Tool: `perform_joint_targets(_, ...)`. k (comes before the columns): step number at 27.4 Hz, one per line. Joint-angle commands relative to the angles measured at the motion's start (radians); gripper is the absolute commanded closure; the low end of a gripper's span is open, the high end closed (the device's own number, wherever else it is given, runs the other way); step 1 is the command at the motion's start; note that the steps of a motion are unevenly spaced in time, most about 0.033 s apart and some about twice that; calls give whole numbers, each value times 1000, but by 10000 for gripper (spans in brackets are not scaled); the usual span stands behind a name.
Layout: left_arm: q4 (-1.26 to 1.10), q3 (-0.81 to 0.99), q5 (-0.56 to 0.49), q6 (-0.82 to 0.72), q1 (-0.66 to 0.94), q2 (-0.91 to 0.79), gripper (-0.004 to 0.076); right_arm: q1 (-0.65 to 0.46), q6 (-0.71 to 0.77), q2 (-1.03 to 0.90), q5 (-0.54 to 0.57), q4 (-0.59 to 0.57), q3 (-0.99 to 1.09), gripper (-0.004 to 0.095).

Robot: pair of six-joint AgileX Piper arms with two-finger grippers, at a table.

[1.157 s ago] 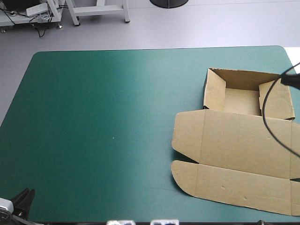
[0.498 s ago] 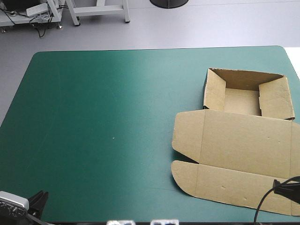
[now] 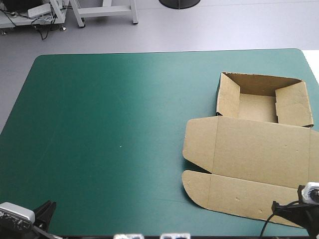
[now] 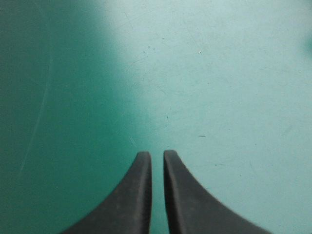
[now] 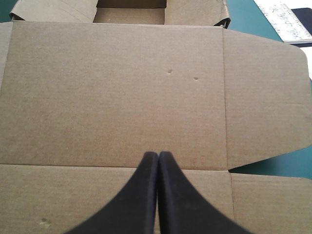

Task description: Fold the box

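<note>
Update: right arm has come down from the far right by the tray to the near right corner of the counter (image 3: pixel 109 134). The left arm has crept a bit further in at the near left corner. Nothing on the box (image 3: pixel 259 149) has moved. It sits on the right half of the counter, with the tray (image 3: pixel 256 107) on the far side, walls up and tucked. The lid (image 5: pixel 117 92) lies flat toward the near edge and the front flap (image 3: pixel 244 194) is flat past the crease. Right gripper (image 5: pixel 158 155) has its fingers pressed together into one point, holding nothing. It hangs over the lid near the crease to the front flap; can't tell whether it touches the board. Left gripper (image 4: pixel 156 153) is together bar a hairline gap, also empty, over bare teal-green cover and well apart from the box. My read: the arms are lining up on the box rather than backing off, so the tray stage looks done and the lid is still flat. Writing: no print or logo on the brown board, just a couple of small dents in the lid. A white sheet (image 5: pixel 285 19) beyond the box's far corner has lines of print, too small to read.
</note>
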Motion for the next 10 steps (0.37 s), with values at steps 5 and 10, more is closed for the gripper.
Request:
perform_joint_targets(5,-22,20,-114,18,-6,-11,664,3,0,-34,-85,22,60,921)
perform_joint_targets(10,-86,60,-147,25,-6,-24,664,3,-18,-73,-87,23,100,921)
